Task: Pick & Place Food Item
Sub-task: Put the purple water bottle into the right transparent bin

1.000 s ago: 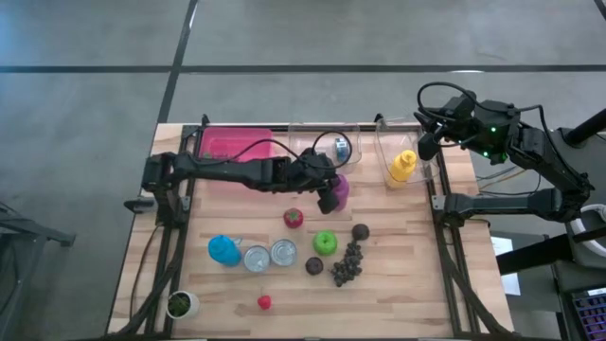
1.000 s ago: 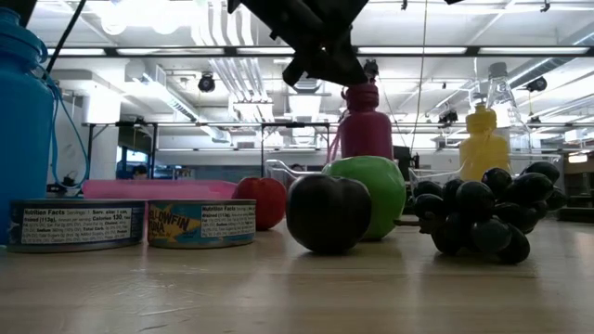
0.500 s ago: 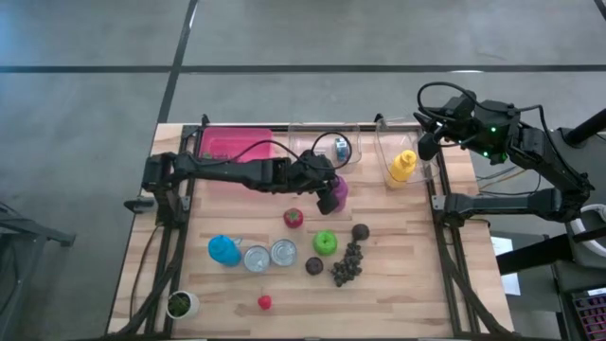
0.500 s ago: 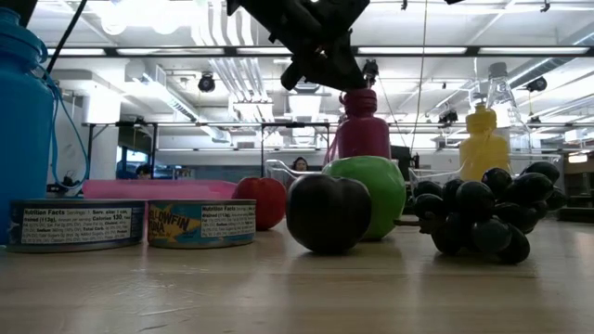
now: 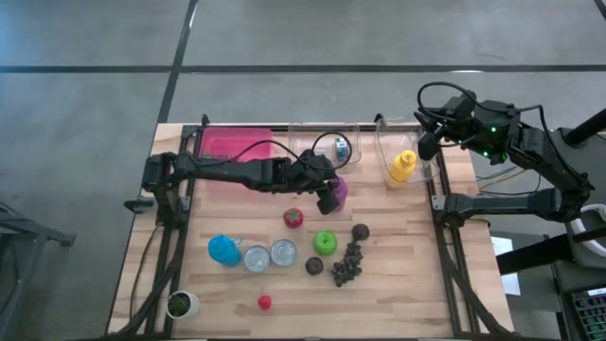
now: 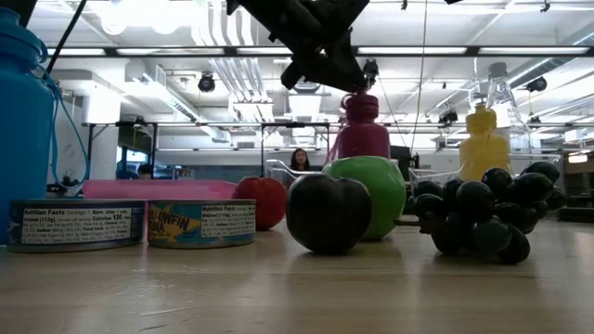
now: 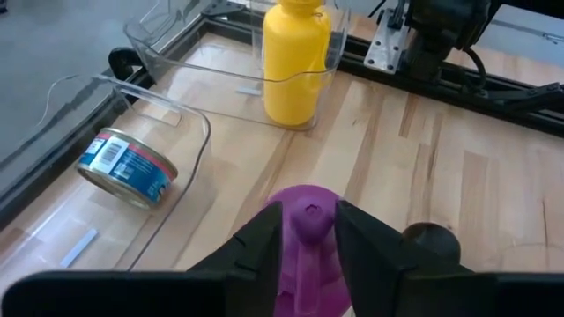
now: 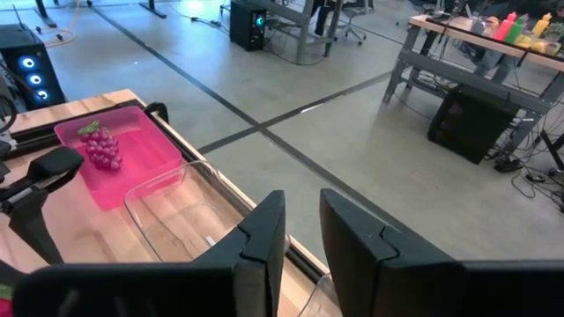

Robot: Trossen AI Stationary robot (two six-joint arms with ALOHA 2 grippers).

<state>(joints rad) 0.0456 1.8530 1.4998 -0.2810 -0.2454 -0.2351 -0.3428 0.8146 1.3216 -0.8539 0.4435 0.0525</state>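
Note:
A magenta bottle (image 5: 338, 189) stands upright near the table's middle, behind the green apple (image 6: 371, 195) in the low view, which hides its base. My left gripper (image 5: 329, 194) reaches in from the left and is part open around the bottle's top. Food lies nearer: a red fruit (image 5: 294, 218), the green apple (image 5: 325, 242), two dark plums (image 5: 360, 231), dark grapes (image 5: 348, 265) and a strawberry (image 5: 264, 302). My right gripper (image 8: 304, 238) waits above the far right corner, its fingers a little apart, holding nothing. My left gripper has the bottle's magenta cap (image 7: 308, 216) loosely between its two fingers (image 7: 264, 242), one on each side. It comes from above, slanting from the table's left. The bottle is upright below the fingers; whether its base rests on the table I cannot tell.
A pink tray (image 5: 232, 147) with purple grapes (image 8: 101, 145) sits far left. Two clear bins stand at the far edge: one (image 5: 317, 142) holds a can (image 7: 128, 167), one (image 5: 383, 147) a yellow bottle (image 5: 401, 169). Near left are a blue bottle (image 5: 224, 250), two cans (image 5: 270, 256) and a small pot (image 5: 180, 303).
My left gripper has stayed in place around the magenta bottle, which sits slightly lower in the low view than a second ago. Its fingers have opened a little.

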